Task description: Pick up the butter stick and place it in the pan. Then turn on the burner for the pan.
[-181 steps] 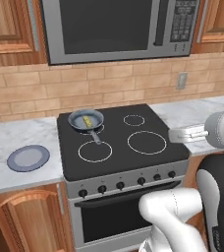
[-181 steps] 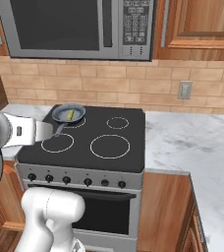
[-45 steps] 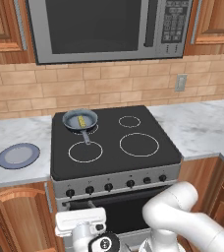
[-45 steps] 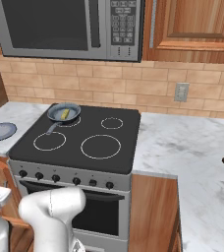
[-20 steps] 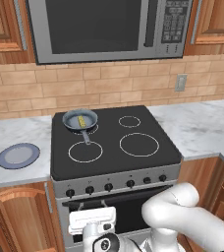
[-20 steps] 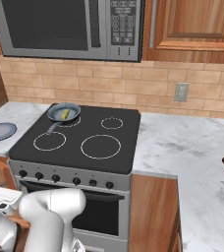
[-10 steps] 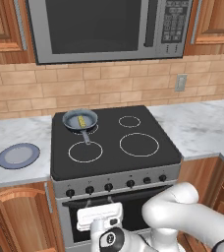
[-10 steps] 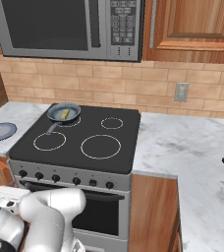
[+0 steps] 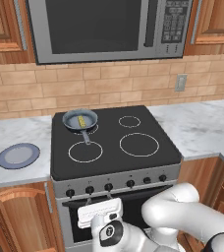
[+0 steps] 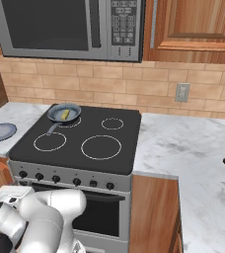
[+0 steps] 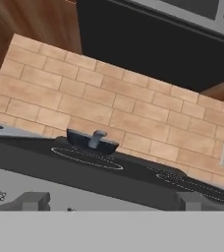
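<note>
The pan [image 9: 79, 119] stands on the back left burner [image 9: 92, 129] of the black cooktop, its handle pointing forward. Inside it lies the pale yellow butter stick [image 9: 81, 119]. From the right base view the pan [image 10: 64, 113] and the butter stick [image 10: 65, 114] sit at the same back left ring. My gripper [image 9: 99, 199] is low in front of the stove, open and holding nothing, its tips just below the row of knobs [image 9: 108, 187]. In the hand view the gripper [image 11: 111, 202] looks up over the stove's front edge at the pan [image 11: 92, 140], with both fingertips [image 11: 33, 201] far apart.
A flat blue-grey plate [image 9: 18, 155] lies on the marble counter left of the stove. The microwave [image 9: 109, 27] hangs above the cooktop. Three other white rings mark the cooktop [image 9: 138, 144]. Wooden cabinet doors [image 9: 15, 221] flank the oven below.
The hand has risen a little and shifted right in front of the oven, up towards the knob panel. The jaws stay open; pan and butter have not moved.
</note>
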